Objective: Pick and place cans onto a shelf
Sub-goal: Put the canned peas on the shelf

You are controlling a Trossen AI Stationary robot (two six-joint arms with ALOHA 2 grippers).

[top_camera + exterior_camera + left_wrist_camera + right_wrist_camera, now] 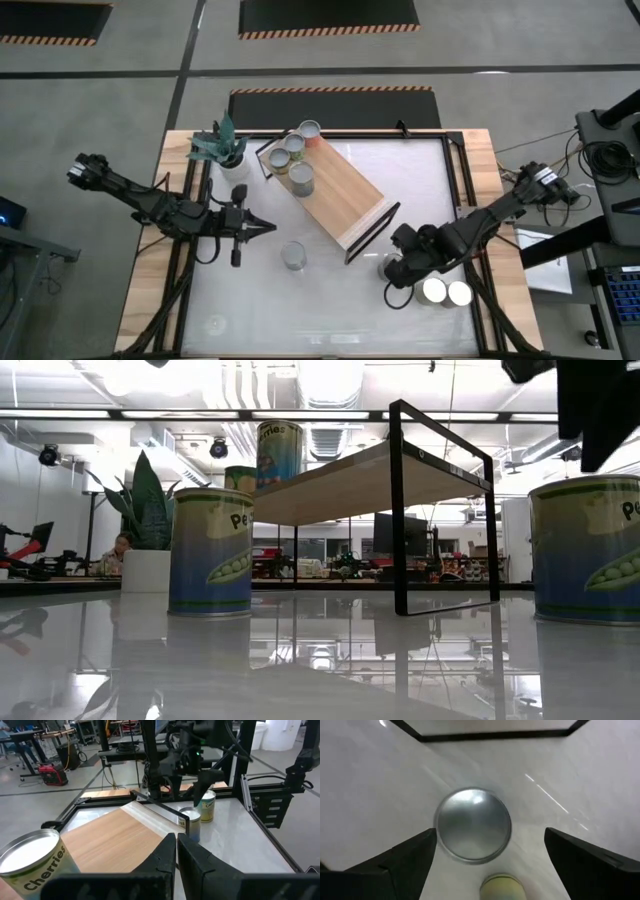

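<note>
While four cans [297,155] seemingly sit on the shelf [335,190], the right claw [487,857], spread apart, hovers over another can [474,831]; the left claw [268,229], pressed together, waits.

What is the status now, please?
Right gripper open above a can. Left gripper shut, waiting beside shelf. Nothing in the way.

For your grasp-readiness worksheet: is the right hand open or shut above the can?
Open. In the right wrist view, the right hand has its two fingers spread wide, either side of the can, whose round top faces up, untouched.
</note>
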